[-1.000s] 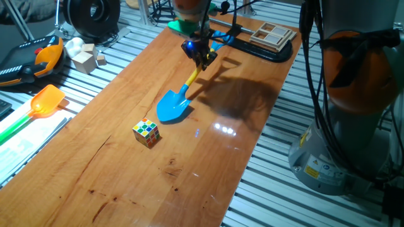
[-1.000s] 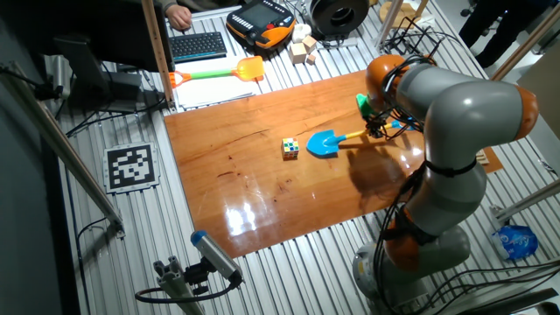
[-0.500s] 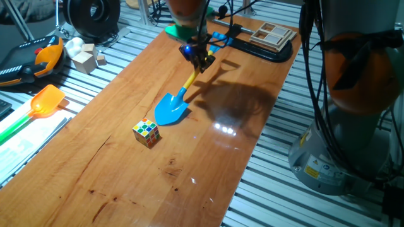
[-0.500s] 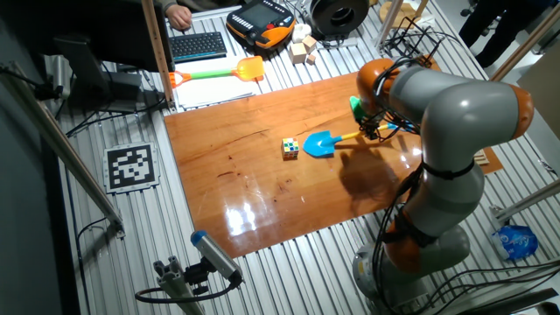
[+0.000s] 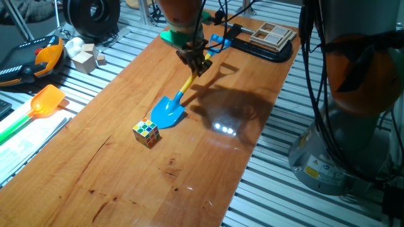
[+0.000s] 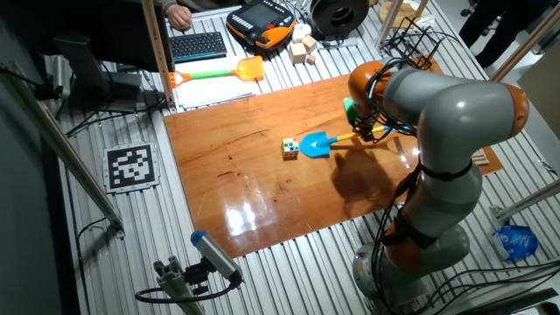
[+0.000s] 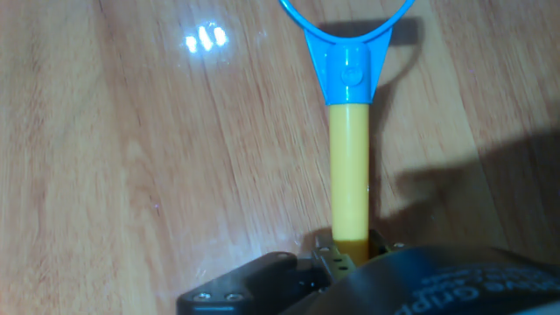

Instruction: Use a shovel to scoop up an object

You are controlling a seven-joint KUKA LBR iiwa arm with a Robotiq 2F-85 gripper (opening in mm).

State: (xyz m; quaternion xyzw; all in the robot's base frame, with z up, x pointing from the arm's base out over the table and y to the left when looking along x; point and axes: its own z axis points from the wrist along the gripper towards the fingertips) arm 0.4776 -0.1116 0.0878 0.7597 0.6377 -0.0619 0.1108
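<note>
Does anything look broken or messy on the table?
Nothing stands out. The end effector grips the shovel by its yellow shaft, blade tip near the cube. The cube looks whole, and nothing is spilled on the table.

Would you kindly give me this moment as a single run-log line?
tool: shut on shovel shaft | blade: on table, tip just short of cube | cube: not yet scooped

two different table views, close hand view
</note>
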